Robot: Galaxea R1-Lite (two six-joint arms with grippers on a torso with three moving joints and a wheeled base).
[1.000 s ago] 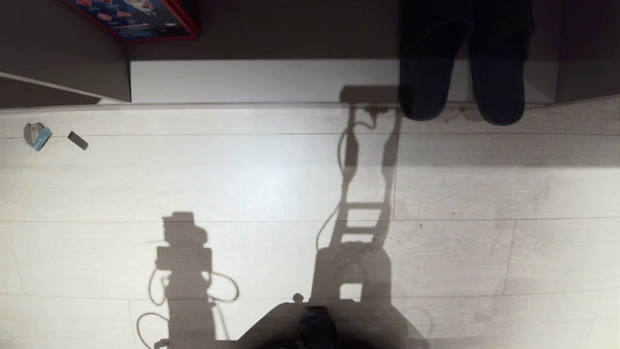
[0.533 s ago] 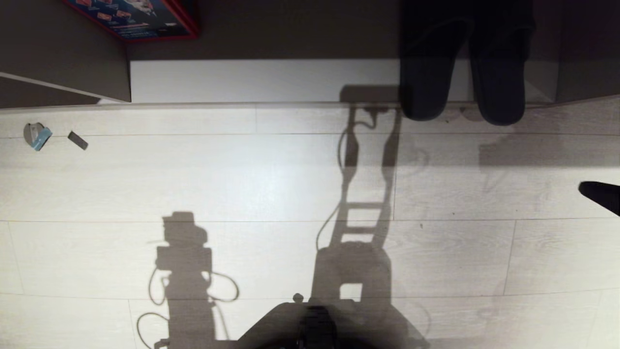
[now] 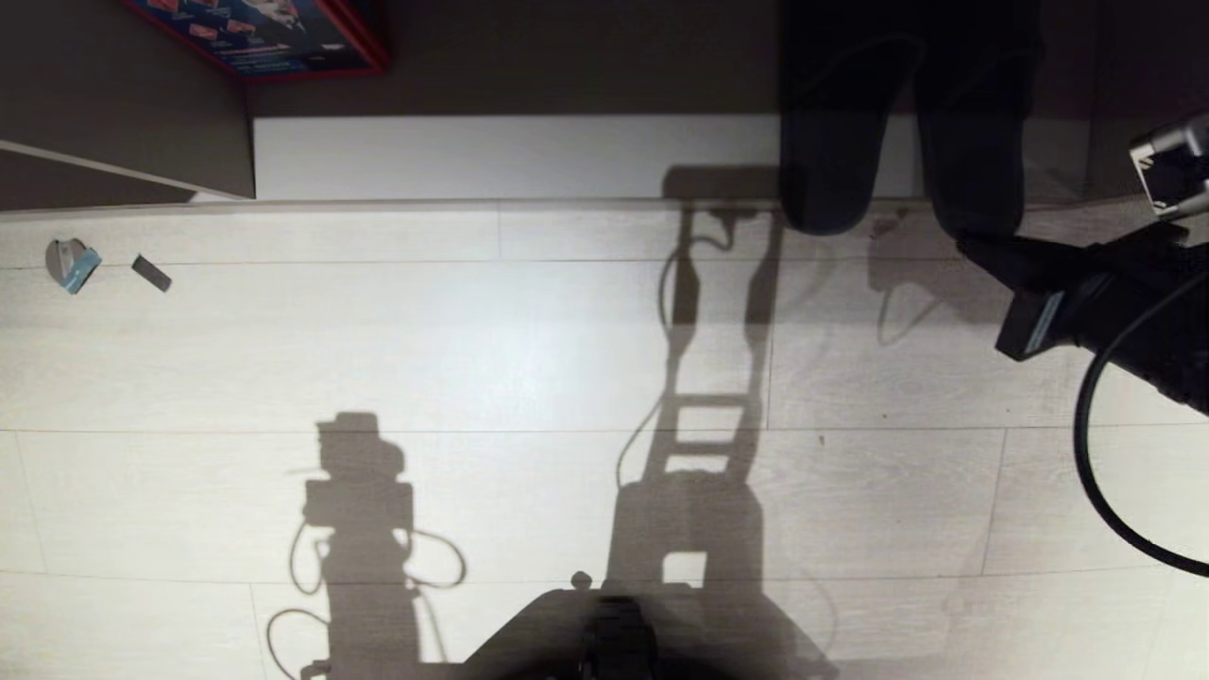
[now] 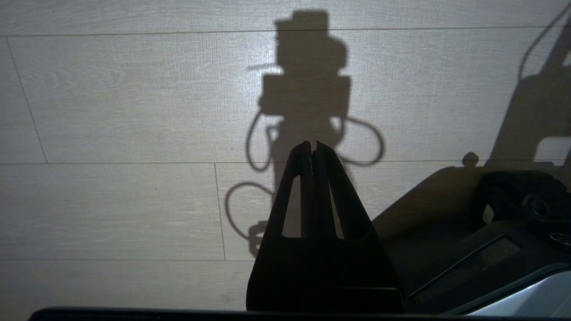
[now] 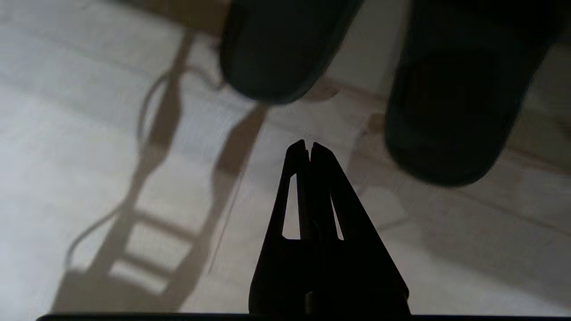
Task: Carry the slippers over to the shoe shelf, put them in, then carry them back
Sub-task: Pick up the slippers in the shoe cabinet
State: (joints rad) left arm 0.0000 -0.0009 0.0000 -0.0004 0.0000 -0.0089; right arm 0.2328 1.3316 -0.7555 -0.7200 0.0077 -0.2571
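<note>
Looking at the shoe shelf (image 3: 529,156), you see the slippers (image 3: 831,161) on its pale base, heels overhanging the edge — right gripper (image 3: 973,249) pinched closed, empty, just beside the right slipper's heel; left gripper (image 4: 312,147) closed too.

The slippers (image 3: 902,142) are perhaps cut off by the top edge.
</note>
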